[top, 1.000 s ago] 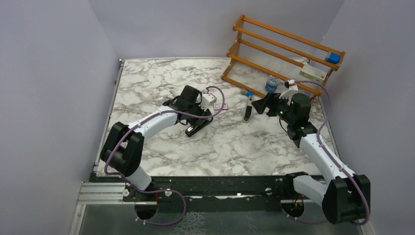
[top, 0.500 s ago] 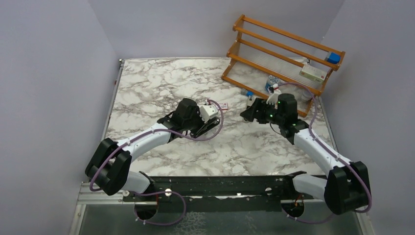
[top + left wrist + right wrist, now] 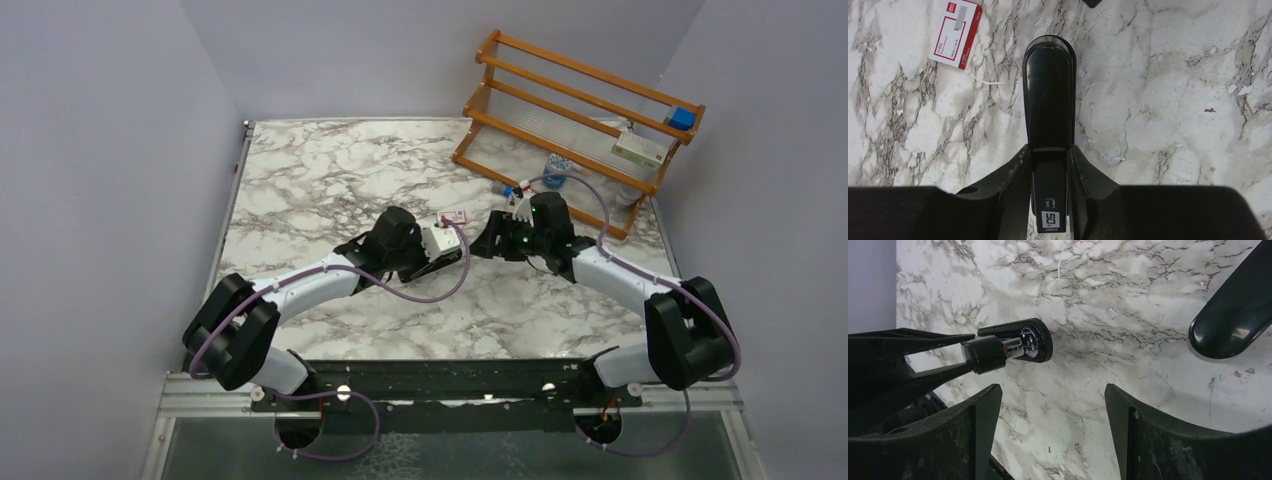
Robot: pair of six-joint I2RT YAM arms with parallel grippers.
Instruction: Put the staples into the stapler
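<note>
The black stapler (image 3: 1048, 95) lies lengthwise in my left gripper (image 3: 1049, 150), which is shut on its rear half; its rounded nose points away from the wrist. From above, the stapler (image 3: 455, 257) and left gripper (image 3: 440, 265) sit at mid-table. The staples box (image 3: 955, 32), pink-red with a white label, lies flat on the marble just beyond and left of the nose (image 3: 455, 216). My right gripper (image 3: 485, 245) faces the stapler's nose. Its jaws (image 3: 1048, 397) stand open over bare marble, with the stapler's front end (image 3: 1023, 342) just ahead on the left.
A glossy black rounded thing (image 3: 1233, 315) lies ahead-right of the right jaws; I cannot tell what it is. A wooden rack (image 3: 580, 100) at back right holds a blue item (image 3: 682, 118) and a white box (image 3: 640, 150). A bottle (image 3: 555, 168) stands beside it.
The left arm has carried the stapler rightward toward the table's middle. The right gripper has swung left from the rack to face the stapler's nose, its jaws open throughout.
</note>
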